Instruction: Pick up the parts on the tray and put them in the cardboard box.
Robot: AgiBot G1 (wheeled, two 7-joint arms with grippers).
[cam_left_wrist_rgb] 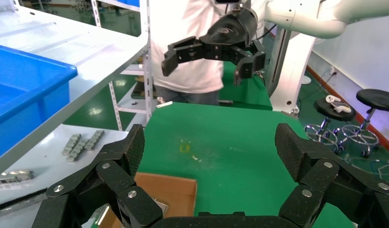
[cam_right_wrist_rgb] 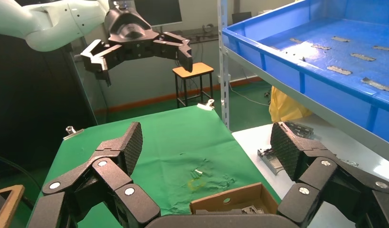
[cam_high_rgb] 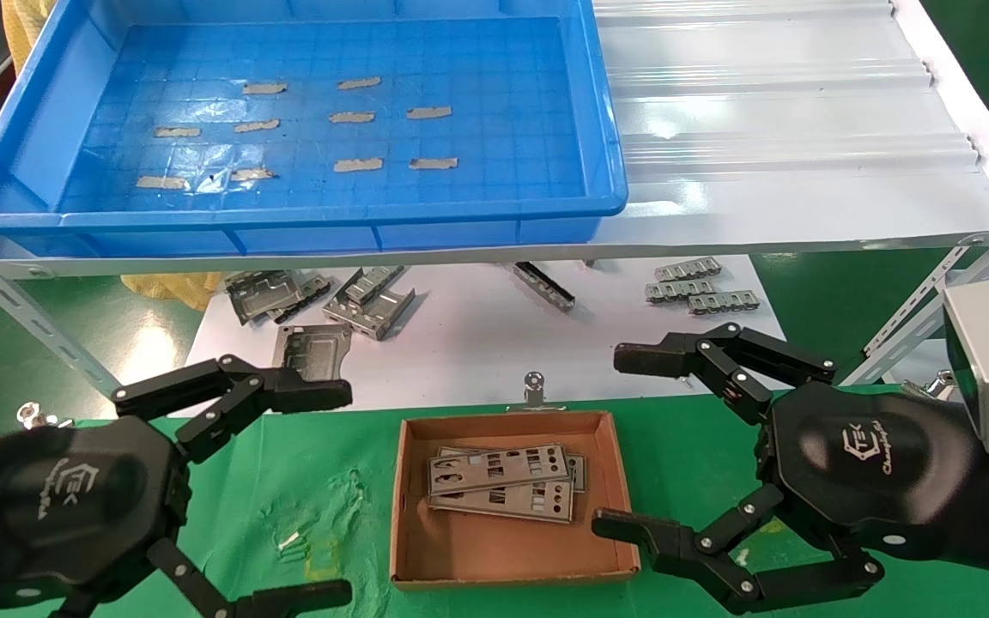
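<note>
The left gripper [cam_high_rgb: 284, 493] hovered high at the near left over the green table cover [cam_high_rgb: 306, 481], its fingers spread wide and holding nothing. Behind it, on the upper shelf, the blue tray [cam_high_rgb: 606, 154] held only small grey tape strips [cam_high_rgb: 348, 118]; no plates were visible on its floor. In the centre, the parts [cam_high_rgb: 503, 485] lay stacked and slightly fanned inside the cardboard box [cam_high_rgb: 409, 506]. On the right, the right gripper [cam_high_rgb: 632, 442] hung beside the box's right wall, likewise spread and empty. With the tray apparently cleared, the likely risk was a reach toward the bent brackets [cam_high_rgb: 370, 300] on the white sheet below, or a finger nudging the light box.
</note>
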